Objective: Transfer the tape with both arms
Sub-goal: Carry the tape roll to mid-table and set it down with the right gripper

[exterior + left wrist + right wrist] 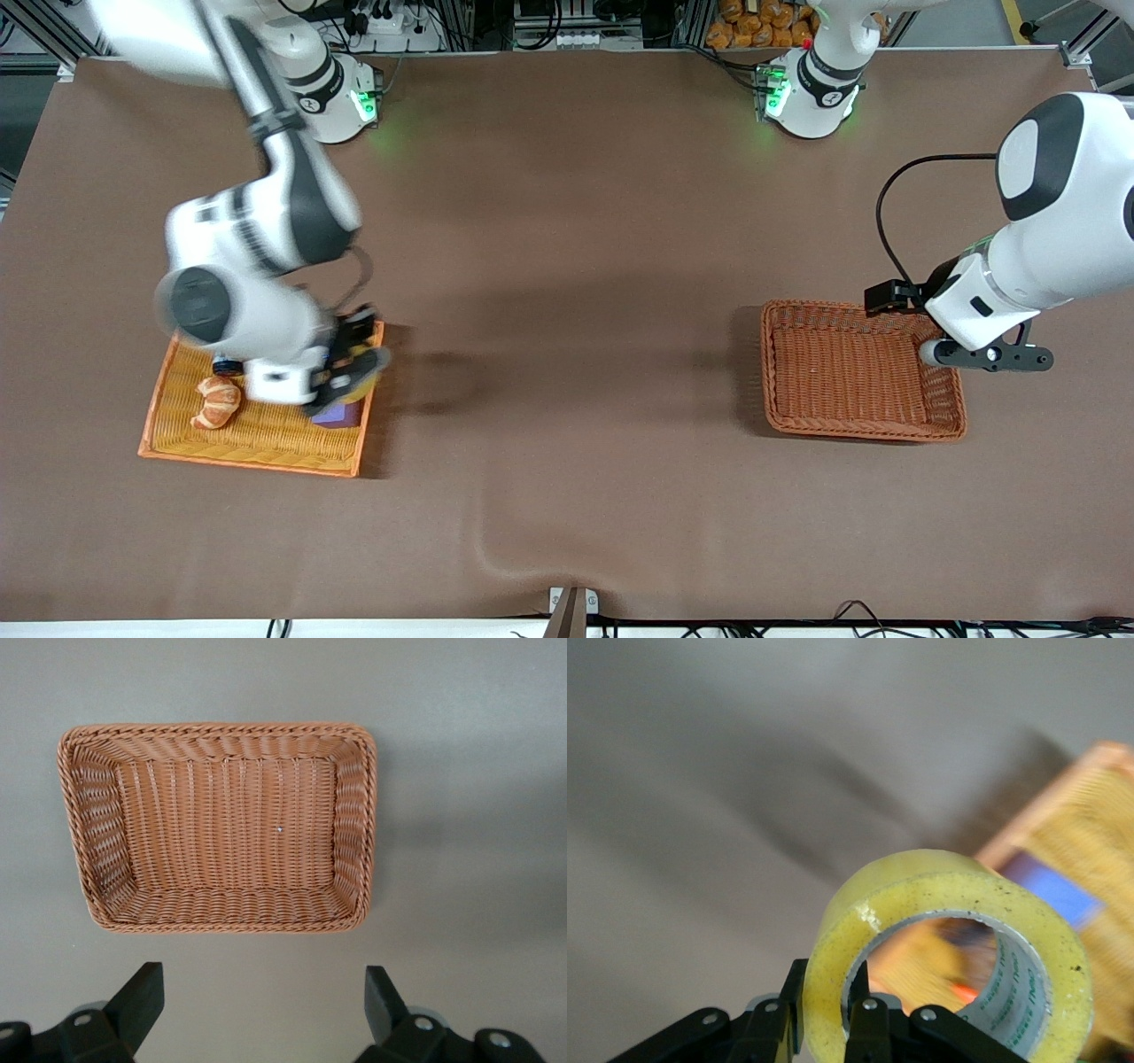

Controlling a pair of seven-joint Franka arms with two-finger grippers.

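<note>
Brown cloth covers the whole table (567, 354), bare through the middle between my two arms, so that's my open lane for the handoff. Nearest the front camera at the right arm's end sits the flat orange tray (257, 443) with a croissant (217, 403) and a purple cube (341, 414) on it. My right gripper (350, 377) is over the tray's edge, clenched on the tape (948, 957), one finger (868, 1019) inside the hole and one outside, pinching the roll's wall. Roll looks lifted off the tray, tilted. To do this well I should keep the pinch firm, rise clear of the tray rim before swinging toward the middle, and present the free side of the ring. My left gripper (257, 1010) waits with fingers spread wide, hovering just beside the deep wicker basket (952, 430), which holds nothing. Basket walls are high, so approach from above.
</note>
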